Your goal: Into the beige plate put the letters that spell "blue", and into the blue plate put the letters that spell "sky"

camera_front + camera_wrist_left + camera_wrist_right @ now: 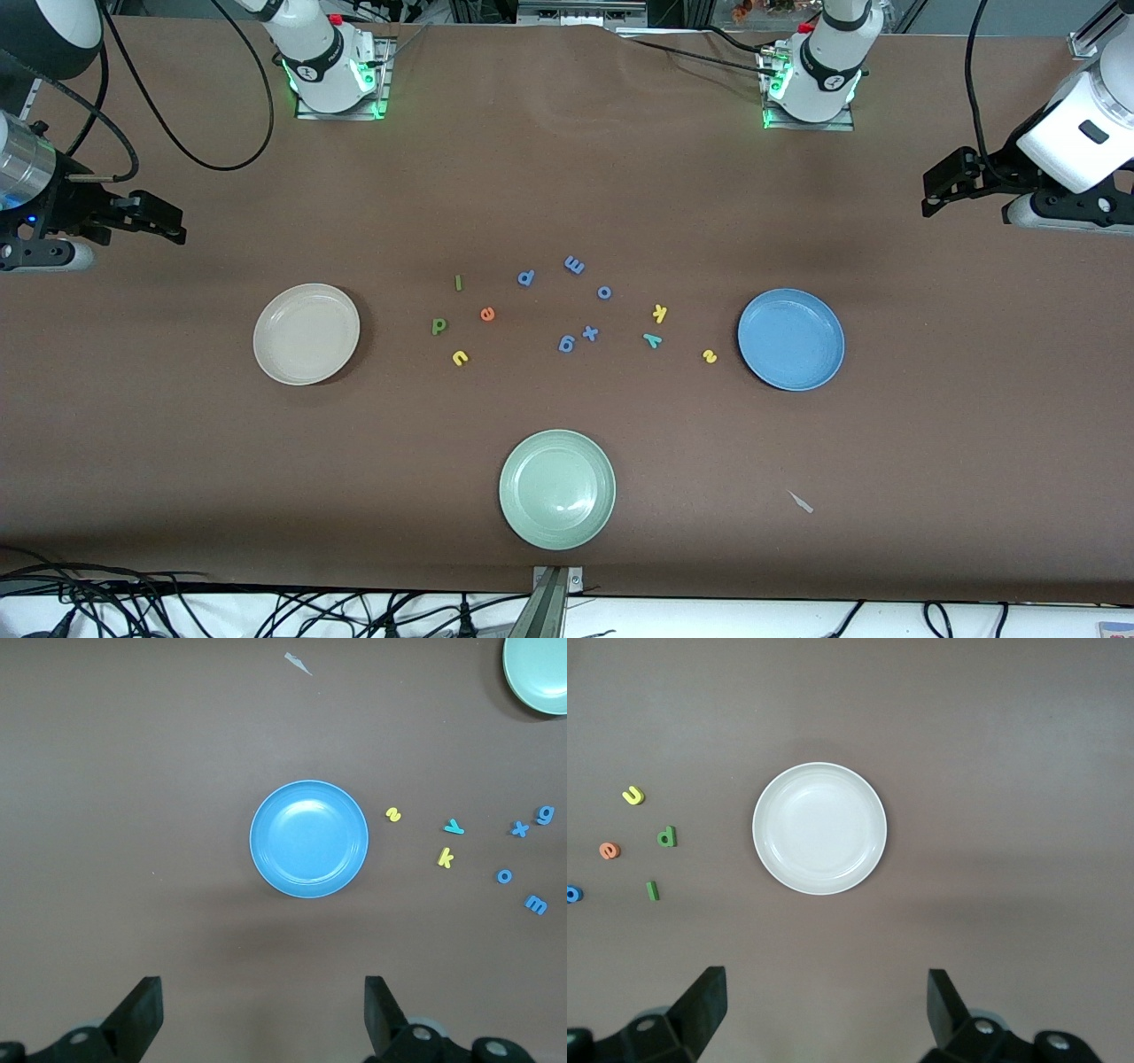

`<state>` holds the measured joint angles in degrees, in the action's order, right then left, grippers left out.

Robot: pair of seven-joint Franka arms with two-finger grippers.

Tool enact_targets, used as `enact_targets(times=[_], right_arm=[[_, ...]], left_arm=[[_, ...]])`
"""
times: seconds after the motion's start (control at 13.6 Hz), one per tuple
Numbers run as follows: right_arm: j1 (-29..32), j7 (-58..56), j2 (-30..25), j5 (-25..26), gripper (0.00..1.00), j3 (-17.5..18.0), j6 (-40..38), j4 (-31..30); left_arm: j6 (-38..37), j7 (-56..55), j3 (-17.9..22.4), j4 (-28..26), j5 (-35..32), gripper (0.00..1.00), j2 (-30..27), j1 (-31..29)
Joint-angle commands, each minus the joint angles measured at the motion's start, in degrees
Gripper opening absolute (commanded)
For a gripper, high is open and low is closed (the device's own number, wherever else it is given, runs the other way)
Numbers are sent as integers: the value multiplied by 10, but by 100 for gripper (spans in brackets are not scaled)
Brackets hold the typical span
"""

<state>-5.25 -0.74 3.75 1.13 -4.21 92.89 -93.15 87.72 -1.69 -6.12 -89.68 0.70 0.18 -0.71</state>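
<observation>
The beige plate (306,334) (819,828) lies toward the right arm's end. Beside it are the thin green l (458,283), dark green d (439,327), orange e (487,314) and yellow u (460,358). The blue plate (791,339) (308,839) lies toward the left arm's end, with yellow k (659,313), teal y (653,340) and yellow s (709,356) beside it. Both plates hold nothing. My left gripper (928,197) (263,1010) hangs open and empty above the table's left-arm end. My right gripper (177,226) (826,1005) hangs open and empty above the right-arm end.
A pale green plate (557,489) sits nearest the front camera. Several periwinkle-blue letters (574,264) lie scattered between the two letter groups. A small grey scrap (802,502) lies on the brown table, nearer the front camera than the blue plate.
</observation>
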Motion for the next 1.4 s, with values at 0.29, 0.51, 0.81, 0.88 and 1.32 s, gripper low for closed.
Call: enact_targets(times=[0.29, 0.51, 0.81, 0.88, 1.32], right_arm=[[1, -4, -3, 5, 100, 3, -5, 2], [1, -4, -3, 5, 100, 3, -5, 2], [1, -4, -3, 5, 100, 3, -6, 2], [1, -4, -3, 5, 100, 3, -6, 2], [1, -4, -4, 5, 100, 3, -7, 2]], left_arm=[[-13, -3, 1, 18, 10, 100, 7, 0], [-13, -2, -6, 18, 11, 100, 7, 4], [-13, 1, -12, 17, 11, 100, 6, -2], [-13, 1, -13, 19, 11, 100, 7, -1], [-13, -1, -15, 20, 4, 100, 7, 3]])
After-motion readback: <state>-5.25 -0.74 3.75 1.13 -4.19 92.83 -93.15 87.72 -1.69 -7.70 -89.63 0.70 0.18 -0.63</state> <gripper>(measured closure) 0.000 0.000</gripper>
